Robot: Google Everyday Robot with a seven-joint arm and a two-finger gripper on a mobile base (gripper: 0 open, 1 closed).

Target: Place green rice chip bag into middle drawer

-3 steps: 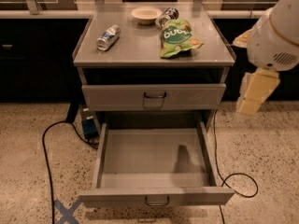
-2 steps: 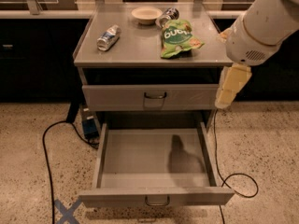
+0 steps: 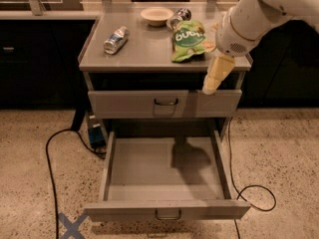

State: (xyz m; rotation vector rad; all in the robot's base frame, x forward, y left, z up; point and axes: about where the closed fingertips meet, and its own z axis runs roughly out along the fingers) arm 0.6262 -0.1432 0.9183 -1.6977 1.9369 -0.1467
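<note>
The arm [image 3: 264,11] is thick, smooth and white; its rounded end joint carries a small dotted vent; the gripper [image 3: 210,86], pale yellow and tapered, hangs beside the cabinet [image 3: 149,51], at its front right corner.

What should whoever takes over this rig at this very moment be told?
The gripper hangs at the right front corner of the cabinet top, in front of the closed upper drawer, apart from the bag and carrying nothing visible.
The green rice chip bag lies on the right side of the cabinet top, near the front edge.
The middle drawer is pulled out, and the bag is not in it.
Done: drawer open.
Left: grasp the bag, bring it down over the tray, release it there.
</note>
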